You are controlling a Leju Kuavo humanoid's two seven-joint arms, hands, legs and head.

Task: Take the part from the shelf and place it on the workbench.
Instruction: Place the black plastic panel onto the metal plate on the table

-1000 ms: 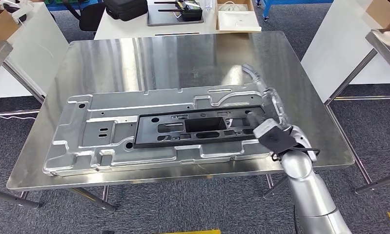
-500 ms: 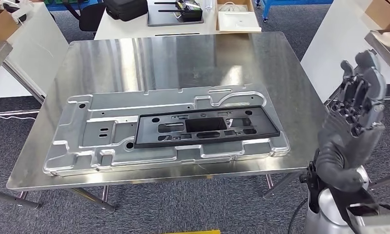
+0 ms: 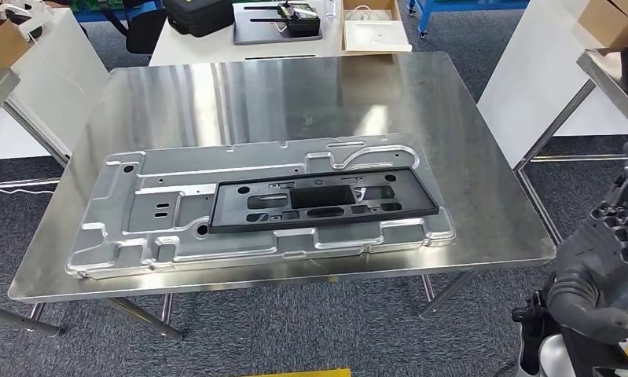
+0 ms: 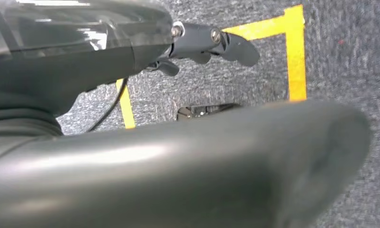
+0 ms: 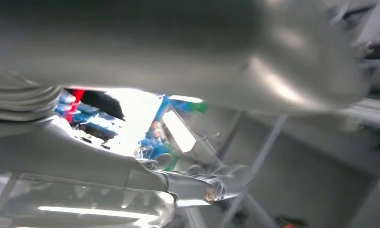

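A black frame (image 3: 323, 199) lies on a metal panel (image 3: 255, 208) at the worktop's (image 3: 452, 110) centre; the right hand (image 3: 609, 263), fingers apart and empty, hangs at four o'clock.

Your right robot hand (image 3: 605, 263) is raised at the lower right of the head view, fingers (image 3: 626, 216) spread apart and holding nothing. Your left robot hand (image 4: 211, 42) hangs low, with fingers loosely apart, also holding nothing.

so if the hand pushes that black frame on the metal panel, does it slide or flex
The black frame looks thin with many cutouts, so it probably flexes slightly. It lies flat in the silver panel, whose raised ribs would likely stop it sliding far.
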